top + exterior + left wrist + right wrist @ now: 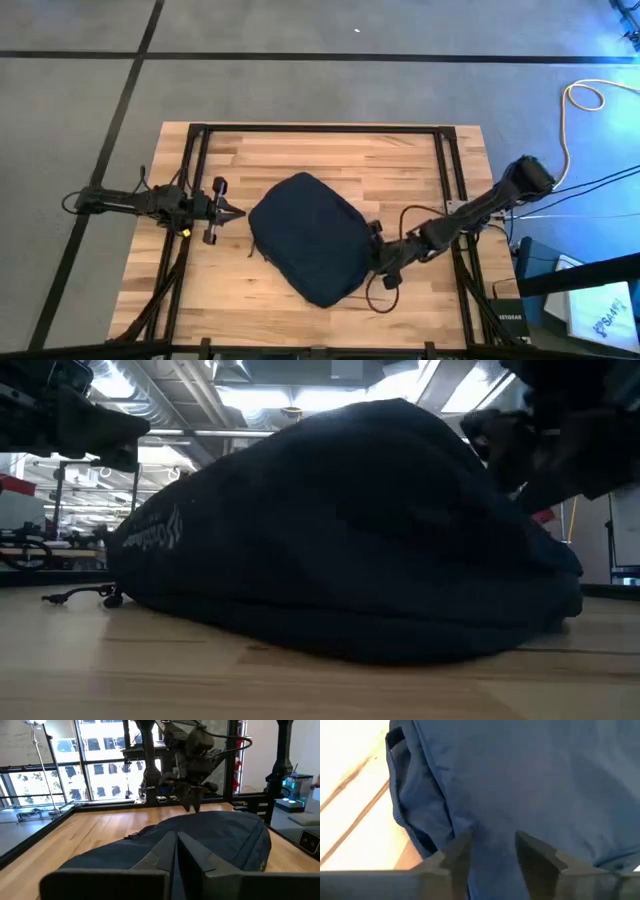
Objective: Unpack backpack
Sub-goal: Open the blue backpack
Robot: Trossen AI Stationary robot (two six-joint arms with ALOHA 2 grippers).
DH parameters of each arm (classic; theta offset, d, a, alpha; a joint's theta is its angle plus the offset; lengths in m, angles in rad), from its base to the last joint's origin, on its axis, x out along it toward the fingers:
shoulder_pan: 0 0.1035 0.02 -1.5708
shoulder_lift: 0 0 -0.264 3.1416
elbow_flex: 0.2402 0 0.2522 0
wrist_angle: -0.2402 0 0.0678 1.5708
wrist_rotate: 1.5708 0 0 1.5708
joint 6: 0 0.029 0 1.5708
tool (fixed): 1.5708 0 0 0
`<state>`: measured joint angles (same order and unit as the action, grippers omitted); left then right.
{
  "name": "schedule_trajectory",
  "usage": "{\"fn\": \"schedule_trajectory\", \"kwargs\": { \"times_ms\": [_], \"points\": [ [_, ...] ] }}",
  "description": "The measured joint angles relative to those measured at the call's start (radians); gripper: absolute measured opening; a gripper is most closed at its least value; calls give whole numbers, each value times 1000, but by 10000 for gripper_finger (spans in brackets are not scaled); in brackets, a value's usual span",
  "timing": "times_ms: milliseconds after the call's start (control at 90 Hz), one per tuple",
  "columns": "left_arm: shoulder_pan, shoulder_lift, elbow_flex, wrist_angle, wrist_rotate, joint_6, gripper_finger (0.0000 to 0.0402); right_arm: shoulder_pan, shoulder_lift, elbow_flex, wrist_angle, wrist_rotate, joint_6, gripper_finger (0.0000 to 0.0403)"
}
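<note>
Lying flat in the middle of the wooden table (300,145), the backpack (308,250) is spreading its dark navy fabric between the two arms. The right gripper (492,851) is pressing down at the bag's right edge, its fingers (532,852) standing apart with a fold of cloth between them; whether they are actually pinching it is hard to tell. The left gripper (235,212) is hovering just beside the bag's left edge, its jaws clenched together and grasping nothing
</note>
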<state>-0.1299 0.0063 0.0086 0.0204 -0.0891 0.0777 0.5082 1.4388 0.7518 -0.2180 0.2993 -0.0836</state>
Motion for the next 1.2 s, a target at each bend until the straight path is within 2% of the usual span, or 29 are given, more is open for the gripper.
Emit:
{"fn": "schedule_trajectory", "kwargs": {
  "times_ms": [111,233,356,956,1200],
  "points": [
    [0,0,0,0,0,-9,3,19,8,22,7,0,-4,186],
    [0,0,0,0,0,-2,3,44,9,48,10,-15,-3,199],
    [0,0,0,1,-7,7,3,58,9,59,21,-55,20,199],
    [0,0,0,5,-27,11,3,55,126,67,87,-47,23,198],
    [0,0,0,5,-28,9,3,89,125,145,72,-65,-16,198]
  ]
}}
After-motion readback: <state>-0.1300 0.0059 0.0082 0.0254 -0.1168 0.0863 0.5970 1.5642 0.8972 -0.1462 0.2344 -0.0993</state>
